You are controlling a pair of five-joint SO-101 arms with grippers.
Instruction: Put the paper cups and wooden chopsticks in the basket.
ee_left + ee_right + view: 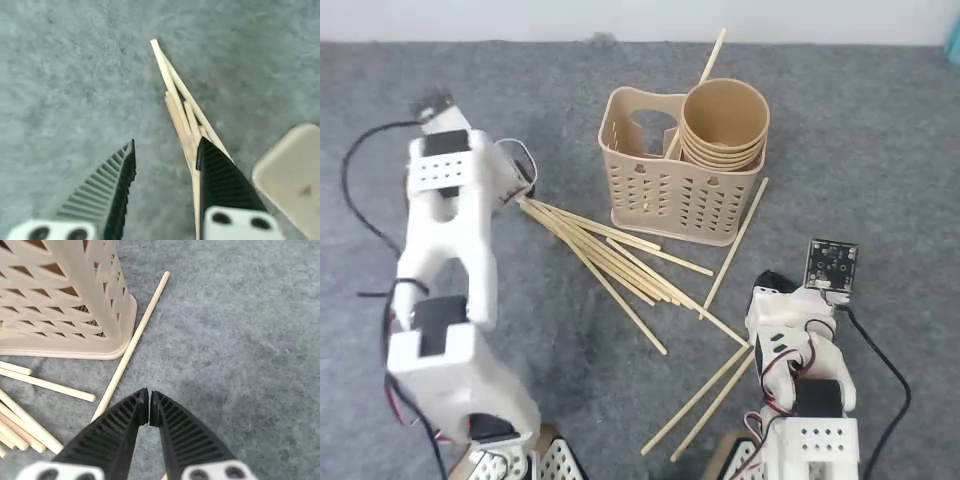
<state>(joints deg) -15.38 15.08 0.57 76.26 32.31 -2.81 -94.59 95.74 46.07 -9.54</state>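
Left gripper [166, 144] partly open over the chopstick bundle [176, 102]; right gripper [149, 392] closed on nothing.
Left: the bundle lies on the grey mat [65, 75] between the fingers, ungripped, its near end passing under one finger [220, 175]. The basket [295, 170] corner sits outside that finger. Right: fingertips touching, with a lone chopstick [132, 342] just ahead of them, alongside the basket's foot. Paper cups [725, 120] are stacked inside the basket.
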